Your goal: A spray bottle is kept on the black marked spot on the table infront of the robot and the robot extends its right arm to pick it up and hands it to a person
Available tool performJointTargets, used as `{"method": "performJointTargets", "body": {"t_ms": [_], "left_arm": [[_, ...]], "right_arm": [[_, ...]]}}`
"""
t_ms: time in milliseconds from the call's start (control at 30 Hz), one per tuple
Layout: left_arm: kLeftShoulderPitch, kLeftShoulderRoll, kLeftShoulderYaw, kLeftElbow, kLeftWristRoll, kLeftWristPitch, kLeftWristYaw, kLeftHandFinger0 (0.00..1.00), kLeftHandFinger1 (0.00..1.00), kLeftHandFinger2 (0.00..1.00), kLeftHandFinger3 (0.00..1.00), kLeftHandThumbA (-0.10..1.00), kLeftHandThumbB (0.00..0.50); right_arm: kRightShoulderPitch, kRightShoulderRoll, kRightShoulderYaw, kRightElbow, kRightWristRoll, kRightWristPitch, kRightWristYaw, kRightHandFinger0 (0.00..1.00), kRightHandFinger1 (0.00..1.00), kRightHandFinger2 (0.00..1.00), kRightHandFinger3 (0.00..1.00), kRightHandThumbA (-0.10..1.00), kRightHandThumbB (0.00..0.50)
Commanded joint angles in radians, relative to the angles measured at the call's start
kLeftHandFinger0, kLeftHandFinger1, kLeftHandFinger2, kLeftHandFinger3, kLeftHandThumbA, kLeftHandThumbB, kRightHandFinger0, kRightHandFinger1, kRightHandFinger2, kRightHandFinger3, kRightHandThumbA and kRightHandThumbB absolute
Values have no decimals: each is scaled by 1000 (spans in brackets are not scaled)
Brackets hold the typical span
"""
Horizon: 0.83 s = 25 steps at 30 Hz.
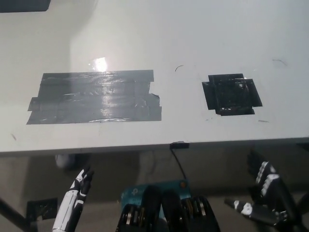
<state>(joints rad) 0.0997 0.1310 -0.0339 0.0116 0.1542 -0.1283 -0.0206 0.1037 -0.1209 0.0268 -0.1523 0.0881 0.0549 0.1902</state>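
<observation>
No spray bottle shows anywhere in the head view. The black marked spot on the white table lies bare at the right. My black right hand hangs below the table's front edge at the lower right, open, fingers spread, holding nothing. My white left hand rests low at the lower left, under the table edge, fingers straight and empty.
A wide patch of grey tape covers the table's left half. A small black clip sits on the front edge with a thin cable dropping from it. A teal object lies on the floor below.
</observation>
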Motion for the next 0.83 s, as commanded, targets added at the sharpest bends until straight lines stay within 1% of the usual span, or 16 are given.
{"method": "performJointTargets", "body": {"t_ms": [0,33,133,167,200,267,367,533,633,800], "left_arm": [[8,11,1,-13,-34,-42,-20,1000,1000,1000,1000,1000,308],[6,11,2,-15,-34,-38,-18,1000,1000,1000,1000,1000,318],[4,11,1,-16,-26,-32,-12,1000,1000,1000,1000,1000,316],[3,12,0,-15,-25,-32,-12,1000,1000,1000,1000,1000,306],[3,13,0,-14,-24,-32,-12,1000,1000,1000,1000,1000,306],[-6,12,0,-9,-29,-31,-14,1000,1000,1000,1000,1000,289],[-8,14,-1,-6,-30,-38,-15,1000,1000,1000,1000,1000,271],[-11,13,-4,-4,-31,-32,-15,1000,1000,1000,1000,1000,267],[-8,13,-3,-10,-33,-21,-15,1000,1000,1000,1000,1000,273],[-9,15,-5,-13,-27,-19,-14,1000,1000,1000,1000,1000,260]], "right_arm": [[-37,11,18,107,-41,-182,-7,1000,1000,1000,1000,986,361],[-45,11,21,127,-44,-187,-6,1000,1000,1000,1000,974,373],[-51,8,32,158,-61,-194,-8,1000,1000,1000,1000,970,373],[-53,5,35,167,-66,-202,-8,1000,1000,1000,1000,966,368],[-54,5,37,171,-68,-206,-8,1000,1000,1000,1000,966,369],[-62,-1,41,176,-90,-207,-16,1000,1000,1000,1000,991,381],[-67,-5,46,180,-114,-203,-24,1000,1000,1000,1000,997,390],[-68,-6,44,187,-117,-205,-25,1000,1000,1000,1000,993,379],[-66,-4,42,181,-109,-195,-20,1000,1000,1000,1000,990,376],[-67,-4,43,180,-118,-196,-24,1000,1000,1000,1000,996,370]]}}
